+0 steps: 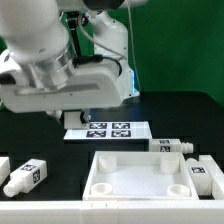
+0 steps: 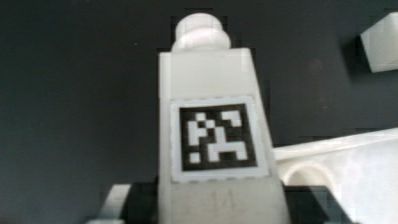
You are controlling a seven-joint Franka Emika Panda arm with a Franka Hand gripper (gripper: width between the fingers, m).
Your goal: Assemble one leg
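Black table [image 1: 40,140] runs across the scene, with a green backdrop [image 1: 190,40] behind it. The white arm [image 1: 60,70] fills the exterior view's left half, bent low over the table. Nearest the camera the tray [image 1: 140,180] lies flat, a square white piece with holes at its corners. Behind it, below the wrist, lies the marker board [image 1: 105,128].

Spare legs lie on their sides. The right pair [image 1: 172,146] lies just beside the tray on the exterior view's right. A single leg [image 1: 25,177] lies apart from the tray on the exterior view's left.

The gripper [image 2: 214,203] is clamped on the leg [image 2: 214,100], its fingers [image 2: 121,205] pressed to either side of the leg's base. The leg points away from the wrist camera, with its tag [image 2: 217,138] facing the lens and its round stub [image 2: 201,35] at the far end. A tray corner shows close beside it. Whether the leg touches the table cannot be told, though in the exterior view it shows below the arm.
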